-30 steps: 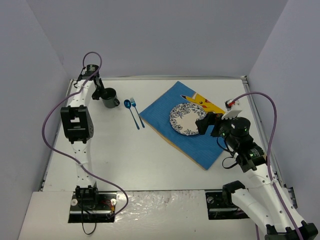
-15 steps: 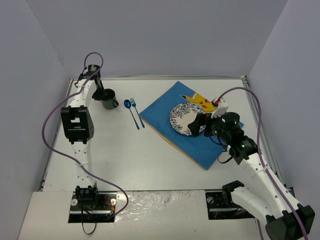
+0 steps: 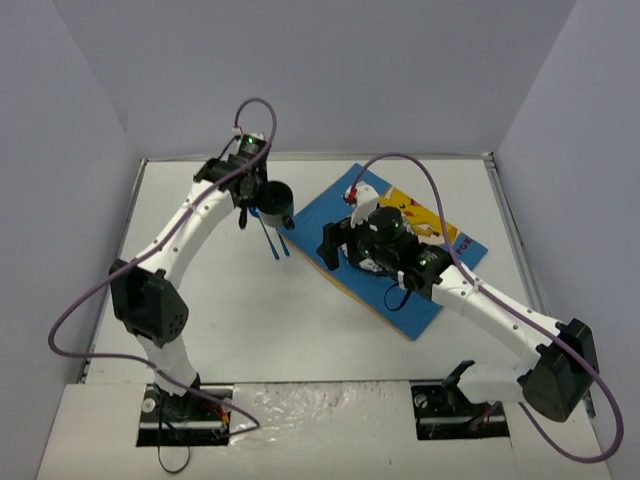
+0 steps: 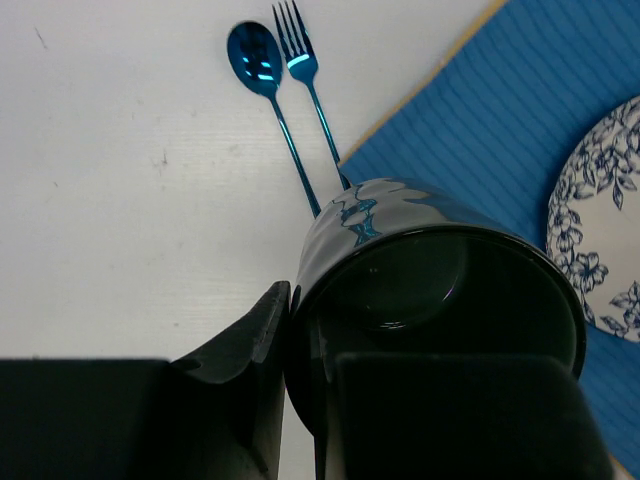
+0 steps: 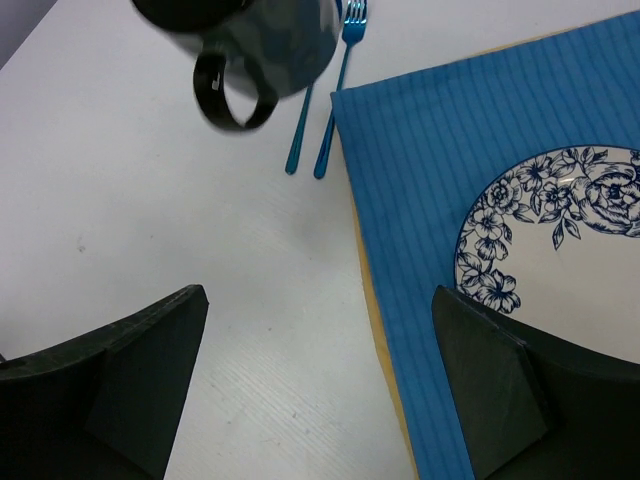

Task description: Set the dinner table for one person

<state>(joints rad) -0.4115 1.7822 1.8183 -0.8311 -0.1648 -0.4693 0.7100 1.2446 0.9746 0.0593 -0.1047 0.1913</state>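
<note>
The white dinner table (image 3: 230, 300) lies under everything, and on it I count one blue spoon (image 4: 283, 125), one blue fork (image 4: 320, 105) and one blue placemat (image 5: 440, 130) carrying one flowered plate (image 5: 560, 230). My left gripper (image 4: 303, 345) is closed tight on the wall of the one dark mug (image 4: 440, 290), held above the cutlery handles. My right gripper (image 5: 318, 298) stands wide apart and empty over the placemat's edge.

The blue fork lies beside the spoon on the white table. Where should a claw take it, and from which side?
Take the fork on its handle, straight from above: it lies flat, so probably only a top-down pinch across the thin handle works. Keep one finger in the narrow gap beside the spoon.
</note>
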